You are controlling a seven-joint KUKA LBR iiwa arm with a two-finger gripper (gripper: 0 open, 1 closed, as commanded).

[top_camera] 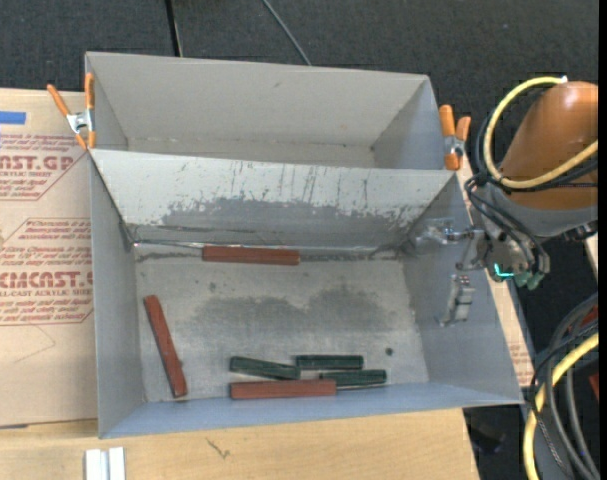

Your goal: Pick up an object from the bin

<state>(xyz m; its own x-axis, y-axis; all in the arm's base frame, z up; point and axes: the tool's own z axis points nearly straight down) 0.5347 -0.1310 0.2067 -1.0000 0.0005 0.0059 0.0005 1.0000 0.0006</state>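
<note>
Grey metal bin (pixel 111 298). Contents: back red-brown flat stick (pixel 250 256); left red-brown flat stick (pixel 165 346); front red-brown flat stick (pixel 283 390), beside dark green flat sticks (pixel 328 363). Gripper (pixel 460 293) over right slope, opening cannot be told. Step: approach. Next, likely: cross left, descend.

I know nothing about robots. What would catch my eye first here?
The arm's orange cover, ringed by yellow cables, bulges at the right, with the gripper hanging by the grey bin's right wall. On the bin floor lie a red-brown stick at the back, one at the left and one in front, beside dark green sticks.
</note>
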